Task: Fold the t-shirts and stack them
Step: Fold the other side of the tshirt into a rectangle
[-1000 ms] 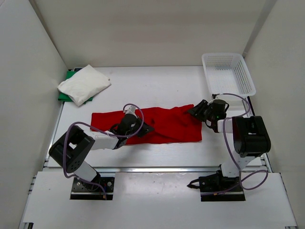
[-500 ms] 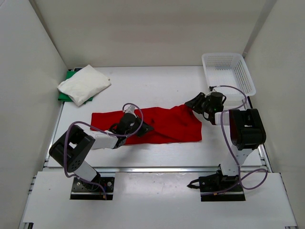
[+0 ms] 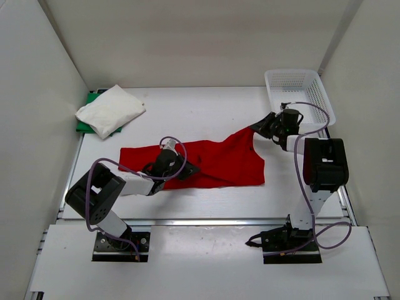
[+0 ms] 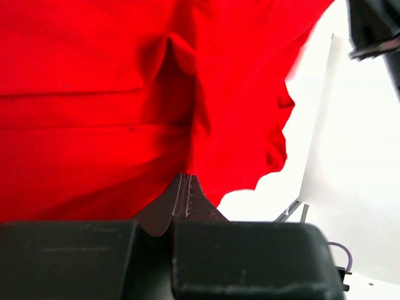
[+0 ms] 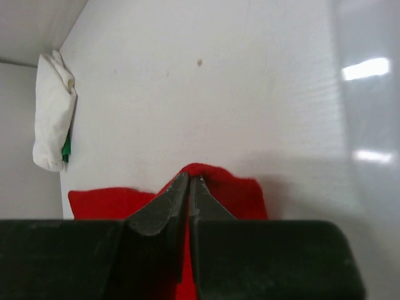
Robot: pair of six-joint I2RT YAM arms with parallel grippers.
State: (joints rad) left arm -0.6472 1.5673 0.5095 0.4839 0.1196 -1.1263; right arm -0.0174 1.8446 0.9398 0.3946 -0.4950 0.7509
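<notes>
A red t-shirt (image 3: 215,164) lies spread as a long strip across the table's middle. My left gripper (image 3: 191,170) is shut over its middle, and red cloth (image 4: 125,94) fills the left wrist view beyond the closed tips (image 4: 186,179). My right gripper (image 3: 255,127) is shut on the shirt's far right corner, which is drawn up into a peak toward the basket. In the right wrist view the red cloth (image 5: 245,194) bunches around the closed tips (image 5: 189,179). A folded white t-shirt (image 3: 109,110) rests on a green one (image 3: 84,127) at the far left corner.
A white mesh basket (image 3: 294,71) stands at the far right corner, just behind the right gripper. White walls close in the table on the left, back and right. In the right wrist view, the white shirt (image 5: 53,112) and a green sliver (image 5: 65,150) sit against the left wall.
The right gripper has shut on the red shirt's far right corner and drawn it up and back toward the basket. The left gripper has stayed shut in place.
</notes>
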